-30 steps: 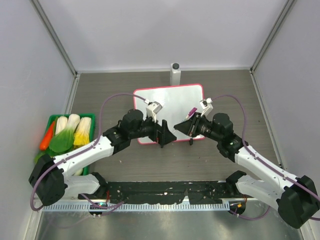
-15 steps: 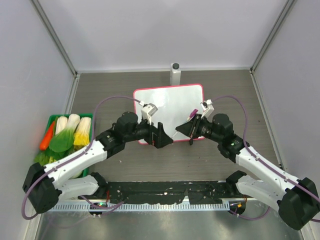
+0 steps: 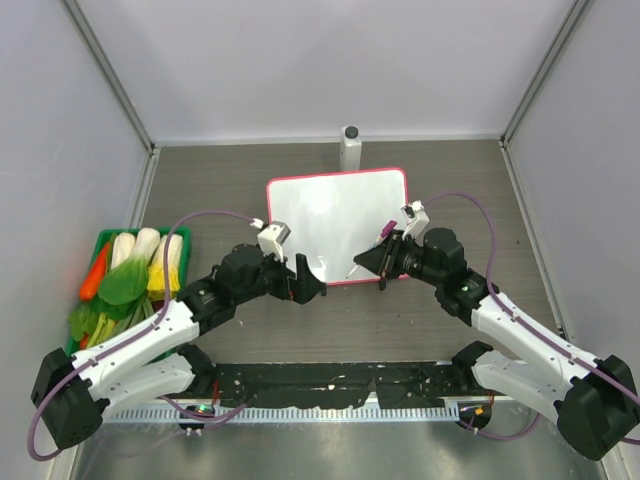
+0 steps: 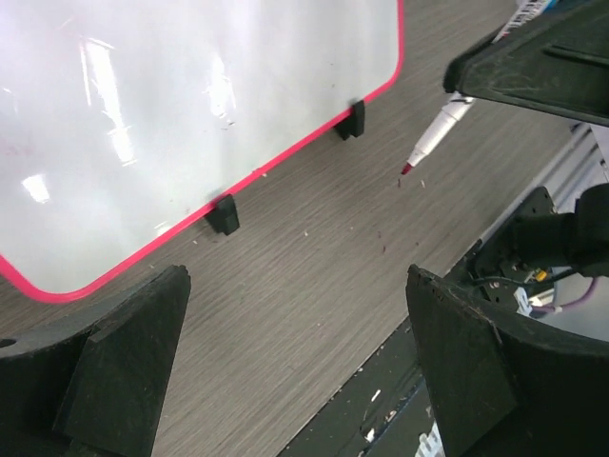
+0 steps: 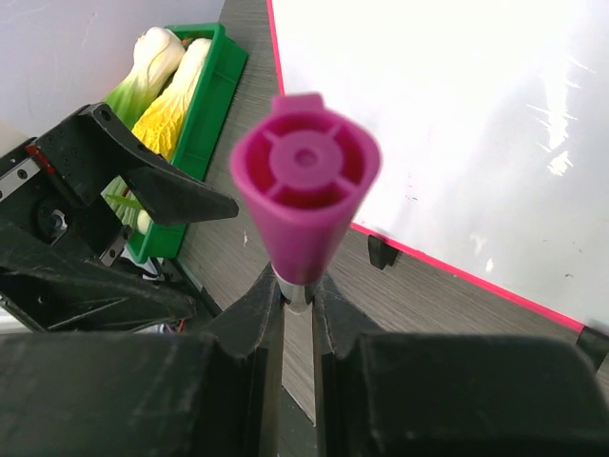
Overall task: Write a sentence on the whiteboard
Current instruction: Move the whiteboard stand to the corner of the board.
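Now right gripper point(image 3: 375, 260) pinches the pink marker point(image 5: 304, 190), tip just off the near edge of the whiteboard point(image 3: 337, 225) at mid table point(image 3: 200, 180) (left gripper point(image 3: 308, 283) spread, empty), so lower tip onto it with light, steady pressure.

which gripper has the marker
The right gripper: its jaws are shut on the pink-ended marker. The left gripper stands wide open with nothing between its fingers.

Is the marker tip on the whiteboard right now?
No, in the left wrist view the marker tip hangs over bare table, outside the whiteboard's pink frame.
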You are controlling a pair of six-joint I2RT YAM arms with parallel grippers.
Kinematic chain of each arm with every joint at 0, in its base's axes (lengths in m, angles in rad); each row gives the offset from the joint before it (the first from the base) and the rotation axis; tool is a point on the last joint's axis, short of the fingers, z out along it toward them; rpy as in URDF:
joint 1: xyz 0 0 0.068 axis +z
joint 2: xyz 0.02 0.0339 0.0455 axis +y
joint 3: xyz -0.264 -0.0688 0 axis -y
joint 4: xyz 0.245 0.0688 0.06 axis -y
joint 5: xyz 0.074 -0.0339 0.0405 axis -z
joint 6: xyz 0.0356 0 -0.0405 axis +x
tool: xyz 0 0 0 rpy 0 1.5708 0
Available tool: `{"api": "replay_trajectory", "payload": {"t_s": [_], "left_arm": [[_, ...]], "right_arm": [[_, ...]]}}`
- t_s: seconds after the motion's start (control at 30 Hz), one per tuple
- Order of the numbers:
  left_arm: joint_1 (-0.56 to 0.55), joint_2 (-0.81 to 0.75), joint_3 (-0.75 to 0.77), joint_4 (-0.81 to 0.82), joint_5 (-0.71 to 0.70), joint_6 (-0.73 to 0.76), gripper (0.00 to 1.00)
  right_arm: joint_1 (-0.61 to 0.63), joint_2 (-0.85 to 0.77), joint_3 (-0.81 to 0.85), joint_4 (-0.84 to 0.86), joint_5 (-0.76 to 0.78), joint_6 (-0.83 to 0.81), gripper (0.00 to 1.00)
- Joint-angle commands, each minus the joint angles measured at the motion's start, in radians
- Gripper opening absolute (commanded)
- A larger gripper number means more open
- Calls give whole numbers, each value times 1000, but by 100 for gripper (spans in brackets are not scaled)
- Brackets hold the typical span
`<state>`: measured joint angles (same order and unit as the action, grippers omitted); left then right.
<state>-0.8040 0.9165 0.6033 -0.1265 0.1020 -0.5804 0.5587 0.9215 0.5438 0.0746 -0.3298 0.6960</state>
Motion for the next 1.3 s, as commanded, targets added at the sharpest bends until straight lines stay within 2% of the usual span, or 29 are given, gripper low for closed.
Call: {"api": "replay_trajectory", "payload": {"t_s": [0.0, 0.37, 0.5, 0.67, 0.8, 1.0, 1.13, 1.27], "left_arm": [[2, 22, 7, 7, -84, -13, 100], [17, 48, 0, -18, -84, -22, 100], [42, 27, -28, 1, -16, -15, 100], [71, 1, -2, -64, -15, -13, 100], [129, 33, 30, -119, 44, -12, 100], [253, 88, 6, -91, 146, -76, 100], [380, 67, -31, -78, 229, -99, 100], [488, 18, -92, 3, 318, -148, 100]], "right_arm": [[-3, -7, 27, 10, 35, -26, 1], [-3, 57, 44, 42, 23, -32, 2], [-3, 71, 56, 54, 23, -30, 1], [-3, 73, 50, 77, 17, -30, 1], [-3, 80, 54, 76, 15, -35, 2], [-3, 76, 41, 82, 29, -49, 1], [-3, 68, 41, 80, 44, -56, 1], [-3, 68, 42, 94, 40, -82, 1]]}}
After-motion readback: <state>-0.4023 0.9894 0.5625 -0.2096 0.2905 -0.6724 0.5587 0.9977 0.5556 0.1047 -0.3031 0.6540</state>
